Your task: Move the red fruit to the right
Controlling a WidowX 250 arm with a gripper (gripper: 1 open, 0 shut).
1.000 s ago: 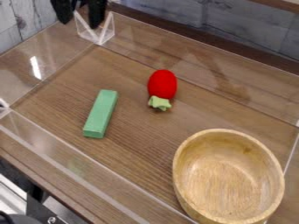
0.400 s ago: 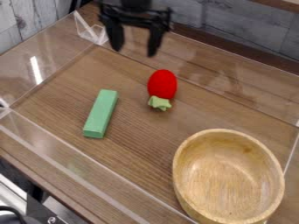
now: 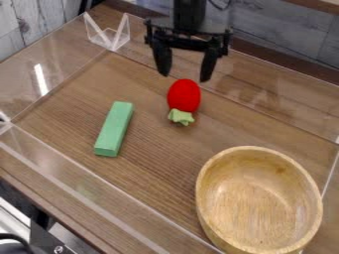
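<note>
the red toy strawberry lies on the wooden tabletop with its light green leafy cap toward the near side, between the green rectangular block and the wooden bowl but farther back than both. the black pincer is just behind the strawberry; its fingers are apart.

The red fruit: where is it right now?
In the camera view, the red fruit lies a little above the middle, just below the gripper, to the upper right of the green block.
</note>
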